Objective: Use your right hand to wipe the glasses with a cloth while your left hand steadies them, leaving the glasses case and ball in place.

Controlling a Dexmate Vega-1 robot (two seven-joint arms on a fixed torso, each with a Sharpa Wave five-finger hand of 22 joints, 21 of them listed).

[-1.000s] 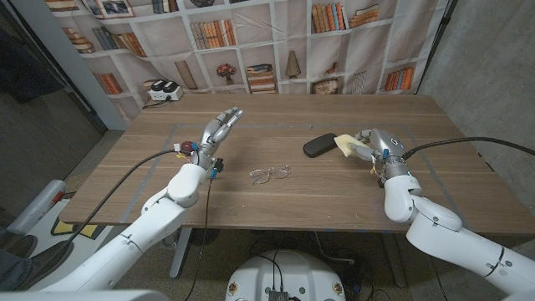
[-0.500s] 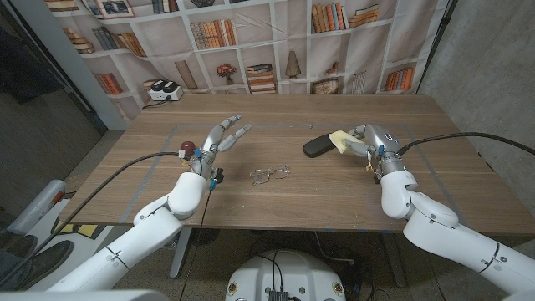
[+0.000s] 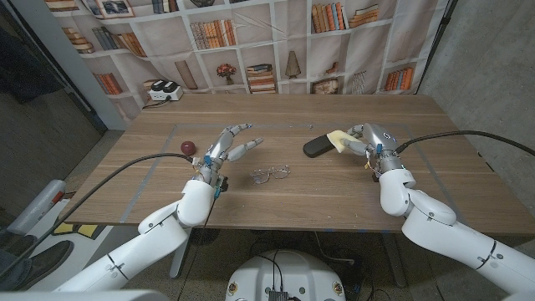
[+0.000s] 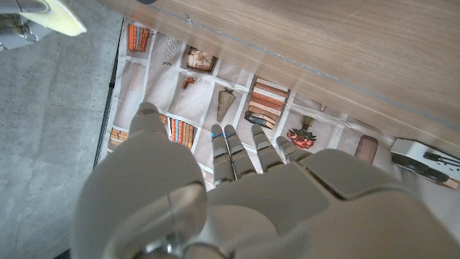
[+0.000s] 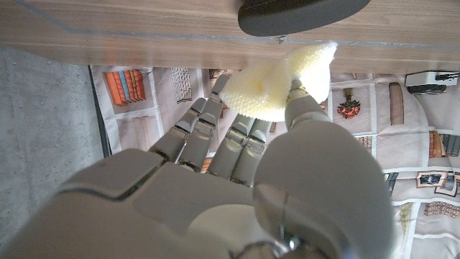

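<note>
Head view: glasses (image 3: 270,174) lying on the worktop (image 3: 334,201), thin wire frame, looking light and fragile; best steadying at the bridge or hinge, not pressing the lenses. Left hand (image 3: 227,146) hovering just beside the glasses, fingers spread, holding nothing. Right hand (image 3: 364,139) pinching the cloth (image 3: 339,142) beside the glasses case (image 3: 318,146), well apart from the glasses; ball (image 3: 188,147) beyond the left hand. Left wrist view: left hand (image 4: 244,187) fingers apart, empty. Right wrist view: right hand (image 5: 237,165) gripping the soft, limp cloth (image 5: 284,83) near the glasses case (image 5: 302,14).

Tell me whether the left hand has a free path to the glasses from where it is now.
Probably yes. The left hand, fingers spread and empty, hovers just beside the glasses, with bare table between them. The ball sits on its other side.
</note>
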